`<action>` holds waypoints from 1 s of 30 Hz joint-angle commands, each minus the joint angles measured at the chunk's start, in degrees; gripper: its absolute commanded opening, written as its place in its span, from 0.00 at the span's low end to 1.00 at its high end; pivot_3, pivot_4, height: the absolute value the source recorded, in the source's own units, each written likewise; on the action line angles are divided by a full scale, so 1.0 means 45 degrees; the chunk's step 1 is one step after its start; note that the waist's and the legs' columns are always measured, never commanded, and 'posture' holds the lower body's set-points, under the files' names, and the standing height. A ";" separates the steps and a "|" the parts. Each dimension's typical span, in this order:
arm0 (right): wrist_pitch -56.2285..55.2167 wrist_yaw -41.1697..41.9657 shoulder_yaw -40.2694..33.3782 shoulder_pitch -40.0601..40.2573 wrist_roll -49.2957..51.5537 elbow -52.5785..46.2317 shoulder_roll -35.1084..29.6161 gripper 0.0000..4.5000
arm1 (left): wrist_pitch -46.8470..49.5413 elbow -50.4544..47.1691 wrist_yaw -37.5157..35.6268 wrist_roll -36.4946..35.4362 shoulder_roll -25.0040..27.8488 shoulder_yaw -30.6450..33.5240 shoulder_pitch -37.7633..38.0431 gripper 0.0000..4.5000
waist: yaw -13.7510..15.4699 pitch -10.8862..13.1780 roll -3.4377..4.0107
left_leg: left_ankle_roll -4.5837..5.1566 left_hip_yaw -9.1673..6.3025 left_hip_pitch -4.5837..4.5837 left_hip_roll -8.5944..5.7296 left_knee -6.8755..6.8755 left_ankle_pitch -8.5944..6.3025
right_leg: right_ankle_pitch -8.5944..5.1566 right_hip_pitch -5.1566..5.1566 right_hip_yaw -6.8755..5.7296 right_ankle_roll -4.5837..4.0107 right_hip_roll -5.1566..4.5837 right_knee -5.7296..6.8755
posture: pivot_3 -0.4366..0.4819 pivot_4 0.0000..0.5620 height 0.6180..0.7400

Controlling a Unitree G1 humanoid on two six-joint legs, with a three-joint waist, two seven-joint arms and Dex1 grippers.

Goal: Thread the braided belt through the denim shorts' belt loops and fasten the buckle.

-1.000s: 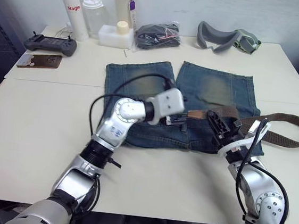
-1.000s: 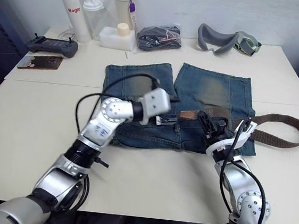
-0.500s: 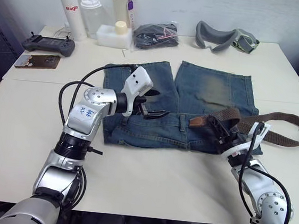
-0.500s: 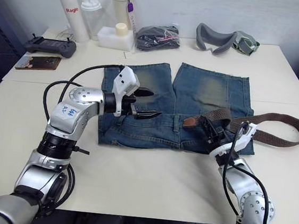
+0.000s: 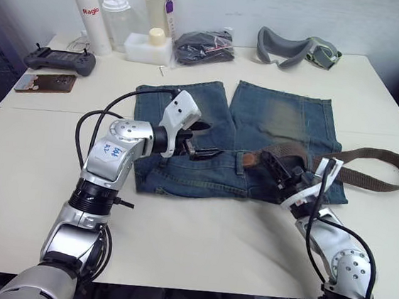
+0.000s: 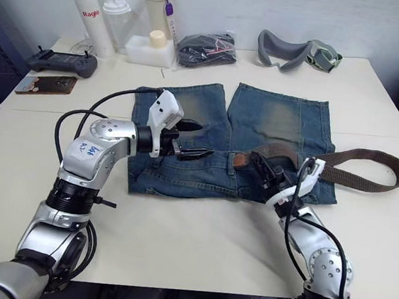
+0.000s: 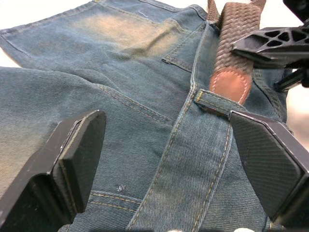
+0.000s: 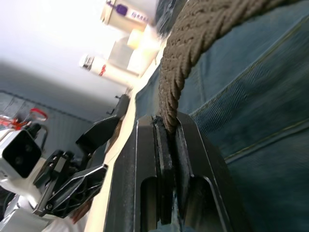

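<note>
The denim shorts (image 5: pixel 236 143) lie flat across the middle of the white table (image 5: pixel 32 175), waistband toward the robot and legs pointing away, each leg bearing a yellowish worn patch. The braided belt (image 5: pixel 369 167) runs from a loop lying on the table at the robot's right, just off the edge of the shorts, leftward onto the waistband. Its tan leather tip (image 7: pixel 231 83) rests on the waistband, touching one of the belt loops (image 7: pixel 215 101) (whether the tip has gone under the loop cannot be told). The right gripper (image 5: pixel 286 174) is clamped on the belt a little behind the tip; in the right wrist view the woven strap (image 8: pixel 193 58) is pinched tightly between the two black fingers (image 8: pixel 145 164). The left gripper (image 5: pixel 199 141) hovers over the left half of the shorts, near the centre of the waistband, its jaws spread wide and holding nothing; the left wrist view shows its fingers (image 7: pixel 72 154) either side of bare denim. Along the far edge of the table stand three bottles (image 5: pixel 121 16), with a black fabric bundle (image 5: pixel 205 45) and a grey goggle strap (image 5: pixel 296 47) to their right. A black controller (image 5: pixel 56 57) and a phone (image 5: pixel 44 82) lie at the far left.
</note>
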 commanded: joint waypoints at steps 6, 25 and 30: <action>0.0296 0.0753 0.0666 -0.0699 -0.1453 0.0675 0.0556 0.00 | -0.0065 -0.0469 0.0063 -0.0237 0.0297 -0.0087 0.0190 0.99 | -0.0020 -0.0001 0.0001 | -0.0006 -0.0001 0.0002 0.0001 0.0000 0.0002 | 0.0000 -0.0003 -0.0001 0.0000 0.0006 0.0003 | 0.48 0.27 0.15; 0.1069 0.0602 0.0294 -0.0290 -0.2490 0.0216 0.1382 0.68 | -0.0538 -0.0382 0.0012 -0.0143 0.0233 -0.0647 0.0285 1.00 | -0.0065 -0.0072 -0.0049 | -0.0094 -0.0157 0.0031 -0.0008 -0.0001 -0.0034 | -0.0027 -0.0043 0.0017 -0.0054 0.0036 0.0050 | 0.48 0.27 0.15; 0.0766 0.0528 -0.0464 0.0132 -0.1866 -0.0511 0.1329 0.90 | -0.0645 -0.0282 -0.0021 -0.0160 0.0258 -0.0687 0.0247 1.00 | 0.0033 -0.0071 -0.0049 | -0.0101 -0.0159 0.0028 -0.0013 0.0004 -0.0031 | -0.0027 -0.0045 0.0018 -0.0055 0.0034 0.0056 | 0.48 0.27 0.15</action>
